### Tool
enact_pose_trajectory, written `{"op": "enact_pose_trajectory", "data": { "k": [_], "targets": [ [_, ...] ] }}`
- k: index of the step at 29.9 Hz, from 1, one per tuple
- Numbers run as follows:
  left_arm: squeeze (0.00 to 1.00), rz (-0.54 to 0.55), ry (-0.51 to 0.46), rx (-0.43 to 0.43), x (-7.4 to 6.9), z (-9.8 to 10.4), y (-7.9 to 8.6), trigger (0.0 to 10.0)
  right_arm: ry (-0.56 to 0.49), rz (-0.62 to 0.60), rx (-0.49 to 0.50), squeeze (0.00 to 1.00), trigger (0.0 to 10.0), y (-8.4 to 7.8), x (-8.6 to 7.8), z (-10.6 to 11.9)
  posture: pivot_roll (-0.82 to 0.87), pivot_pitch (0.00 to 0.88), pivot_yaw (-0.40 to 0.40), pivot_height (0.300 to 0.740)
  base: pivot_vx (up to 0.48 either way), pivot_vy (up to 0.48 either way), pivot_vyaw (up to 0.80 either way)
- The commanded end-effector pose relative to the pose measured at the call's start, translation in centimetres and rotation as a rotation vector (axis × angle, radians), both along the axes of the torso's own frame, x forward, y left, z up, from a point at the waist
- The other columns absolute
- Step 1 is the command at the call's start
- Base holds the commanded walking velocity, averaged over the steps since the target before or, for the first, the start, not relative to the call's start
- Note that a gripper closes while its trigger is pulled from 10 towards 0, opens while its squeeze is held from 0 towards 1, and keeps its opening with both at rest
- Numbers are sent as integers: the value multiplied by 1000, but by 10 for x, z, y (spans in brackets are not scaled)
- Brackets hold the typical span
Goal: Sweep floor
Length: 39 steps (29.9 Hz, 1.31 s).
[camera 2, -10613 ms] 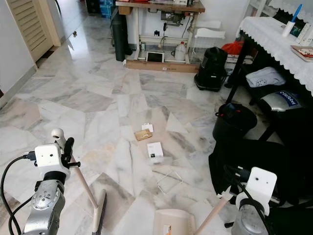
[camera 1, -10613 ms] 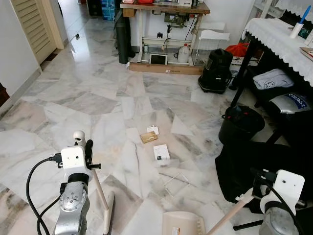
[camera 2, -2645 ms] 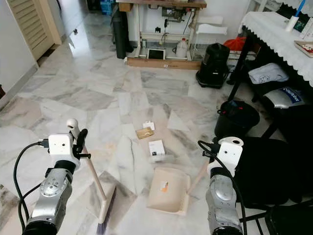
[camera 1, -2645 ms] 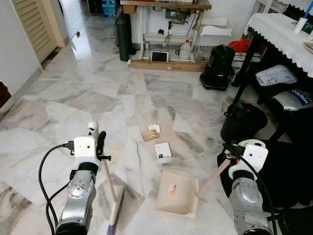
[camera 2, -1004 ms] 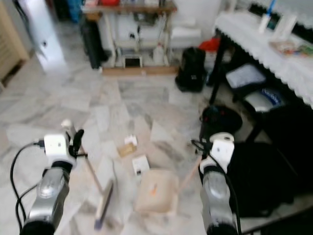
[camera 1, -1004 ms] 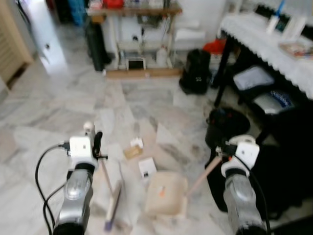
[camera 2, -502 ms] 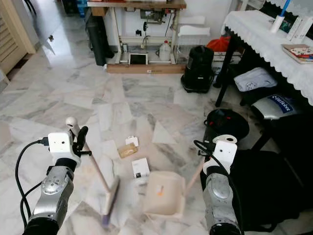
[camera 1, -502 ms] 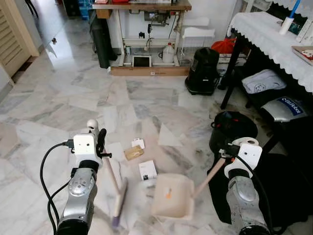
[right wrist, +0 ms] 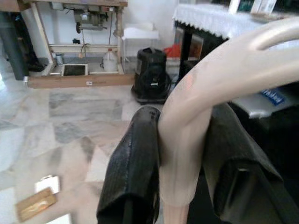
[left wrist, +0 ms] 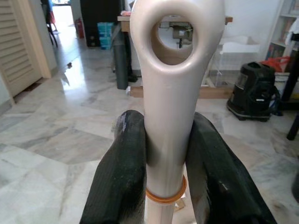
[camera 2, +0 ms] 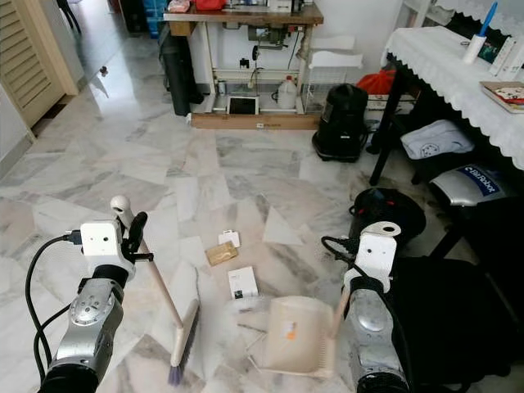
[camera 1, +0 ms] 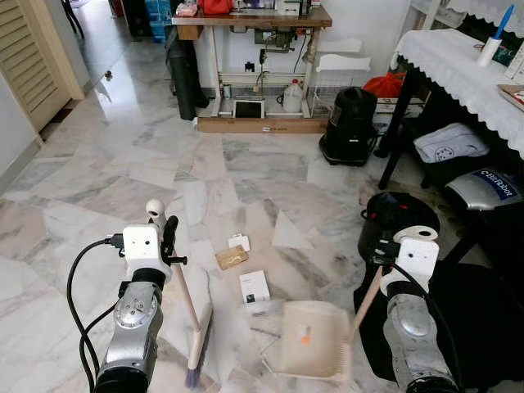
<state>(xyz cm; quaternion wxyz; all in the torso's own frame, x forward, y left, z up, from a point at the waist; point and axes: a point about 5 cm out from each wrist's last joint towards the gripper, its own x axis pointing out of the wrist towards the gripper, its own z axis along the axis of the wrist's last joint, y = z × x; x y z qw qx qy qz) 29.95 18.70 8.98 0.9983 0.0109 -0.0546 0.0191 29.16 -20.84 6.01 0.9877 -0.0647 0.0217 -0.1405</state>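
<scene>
Left eye view: the litter, a white rectangular cardboard box (camera 1: 255, 288), a flat brown card packet (camera 1: 232, 258) and a small white card (camera 1: 239, 241), lies in a short line on the marbled stone floor (camera 1: 123, 172), between the two tools. The cream plastic long-handled broom (camera 1: 190, 313) stands to the robot's left of the litter, its bristle head on the floor just beside the white box, its shaft slanting up to the left gripper (left wrist: 164, 161), whose black fingers (left wrist: 122, 168) are clamped on the shaft below the hanging loop. The cream plastic dustpan (camera 1: 312, 340) rests on the floor just right of the box and nearer the robot, its long handle rising to the right gripper (right wrist: 180, 163), closed around it. The sweep, I judge, must run from left to right, pushing the litter toward the pan; the left arm does that work.
</scene>
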Motion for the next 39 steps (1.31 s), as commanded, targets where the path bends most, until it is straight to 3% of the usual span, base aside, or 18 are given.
{"op": "enact_pose_trajectory", "data": {
  "k": [1,13,36,39],
  "targets": [
    [0,-22,-27,3,1,6,-2,10000,-59,4,-27,0,10000,1,5,12,-46,0,-14,740,0,0,0],
    [0,-43,-14,-2,-1,3,-5,10000,-25,-7,4,0,10000,3,2,3,-46,0,-12,740,0,0,0],
    [0,-40,-11,-1,0,4,-4,10000,-21,25,27,0,10000,8,3,2,-47,0,-13,740,0,0,-800],
    [0,-38,-9,3,0,3,-3,10000,-27,31,28,0,10000,8,3,3,-47,0,-13,740,0,0,0]
  ]
}}
